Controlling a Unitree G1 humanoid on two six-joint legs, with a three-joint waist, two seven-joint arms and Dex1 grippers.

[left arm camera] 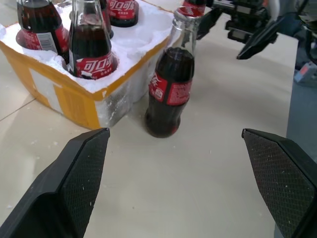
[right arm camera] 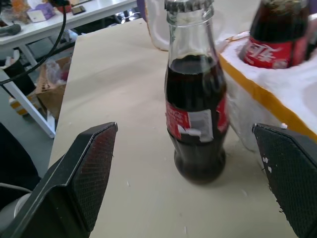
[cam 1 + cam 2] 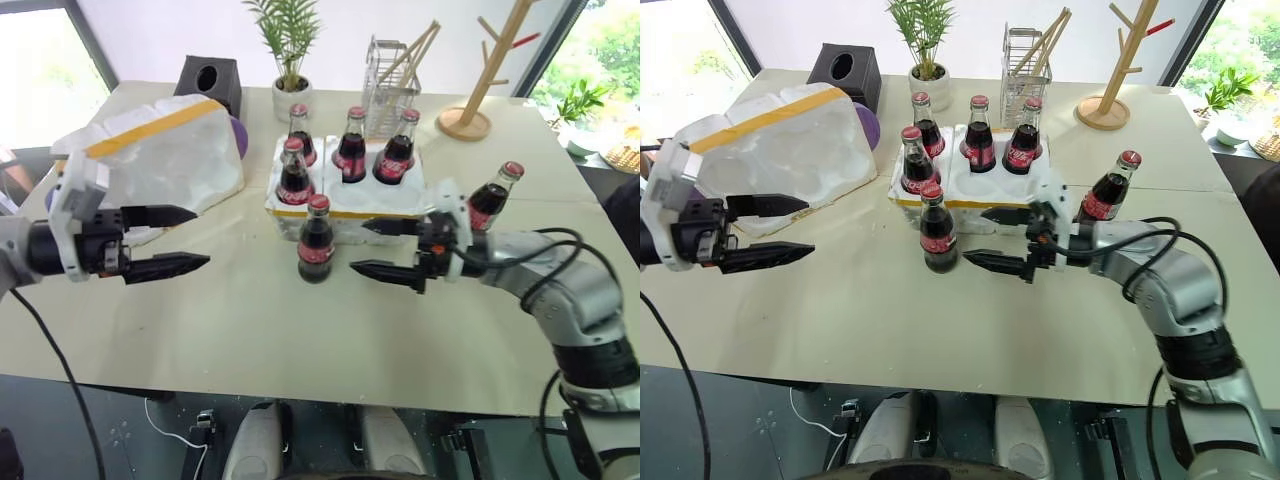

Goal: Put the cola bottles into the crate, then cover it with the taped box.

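The bare table [image 3: 240,330] in front of the crate [image 3: 350,205] lies open. One cola bottle [image 3: 316,240] stands alone there, just at the crate's 6 o'clock edge, with clear room at its 9 and 3 o'clock. The right gripper [image 3: 385,248], jaws spread, faces it from 3 o'clock. The taped box [image 3: 165,150] blocks the crate's 9 o'clock side; another bottle [image 3: 493,197] stands at its 3 o'clock.

Head pair looks down; wrist cameras closely share one cola bottle [image 1: 171,89]
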